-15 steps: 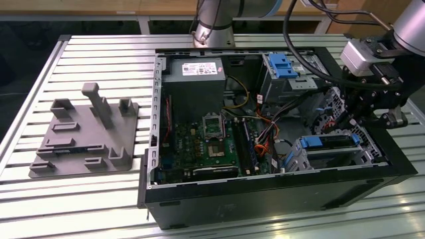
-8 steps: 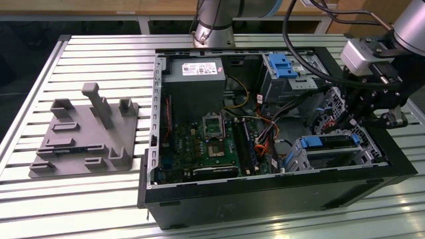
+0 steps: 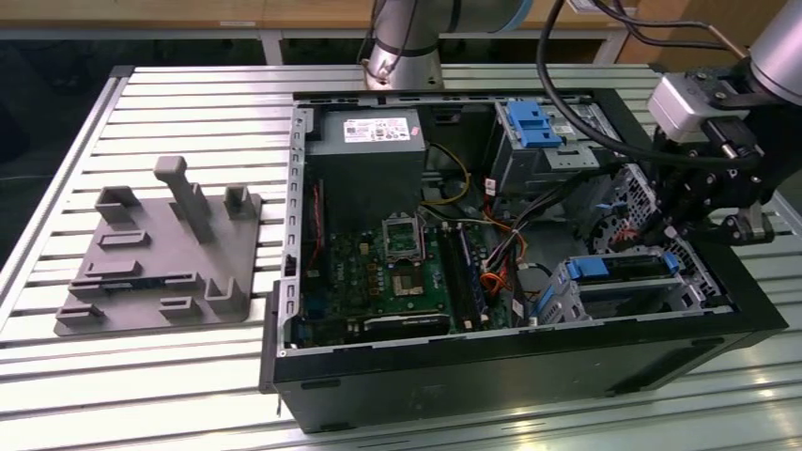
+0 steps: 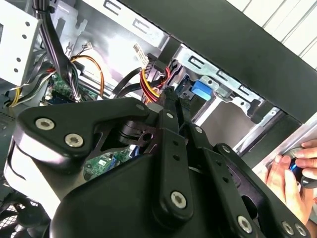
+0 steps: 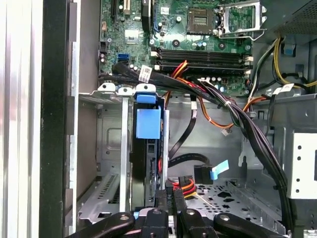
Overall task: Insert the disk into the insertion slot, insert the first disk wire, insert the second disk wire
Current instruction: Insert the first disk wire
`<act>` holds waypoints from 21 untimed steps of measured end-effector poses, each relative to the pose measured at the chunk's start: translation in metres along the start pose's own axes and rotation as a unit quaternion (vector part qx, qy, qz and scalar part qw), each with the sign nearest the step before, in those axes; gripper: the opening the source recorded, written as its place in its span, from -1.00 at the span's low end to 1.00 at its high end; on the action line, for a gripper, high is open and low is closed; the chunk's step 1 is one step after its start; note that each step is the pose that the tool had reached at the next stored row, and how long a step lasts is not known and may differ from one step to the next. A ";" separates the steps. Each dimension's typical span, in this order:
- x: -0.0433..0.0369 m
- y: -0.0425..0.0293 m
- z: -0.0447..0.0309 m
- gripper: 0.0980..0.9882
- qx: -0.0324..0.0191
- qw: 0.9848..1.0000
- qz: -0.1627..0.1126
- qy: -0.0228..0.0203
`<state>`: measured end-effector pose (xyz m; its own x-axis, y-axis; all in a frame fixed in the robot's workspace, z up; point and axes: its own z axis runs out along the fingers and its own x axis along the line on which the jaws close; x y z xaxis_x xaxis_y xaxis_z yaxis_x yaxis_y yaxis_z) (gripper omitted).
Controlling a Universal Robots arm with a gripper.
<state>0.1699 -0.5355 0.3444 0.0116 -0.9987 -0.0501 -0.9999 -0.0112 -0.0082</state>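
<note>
In the exterior view the gripper (image 3: 683, 225) hangs just above the disk (image 3: 621, 266), which sits inside the insertion slot (image 3: 645, 299). In the second wrist view the jaws are almost closed beside red and yellow wires (image 4: 147, 82); whether they hold them, one cannot tell. In the first wrist view the disk (image 5: 147, 124) stands edge-on in the insertion slot (image 5: 106, 148).

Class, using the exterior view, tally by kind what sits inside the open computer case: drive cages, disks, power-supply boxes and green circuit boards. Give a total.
Drive cages: 2 (taller bay, insertion slot)
Disk: 1
Power-supply box: 1
Green circuit board: 1
Total: 5
</note>
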 end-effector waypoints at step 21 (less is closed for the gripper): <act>0.0082 0.0013 0.0015 -0.85 0.000 1.000 0.018 0.002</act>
<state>0.1687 -0.5436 0.3425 -0.0237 -0.9986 -0.0465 -0.9997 0.0240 -0.0056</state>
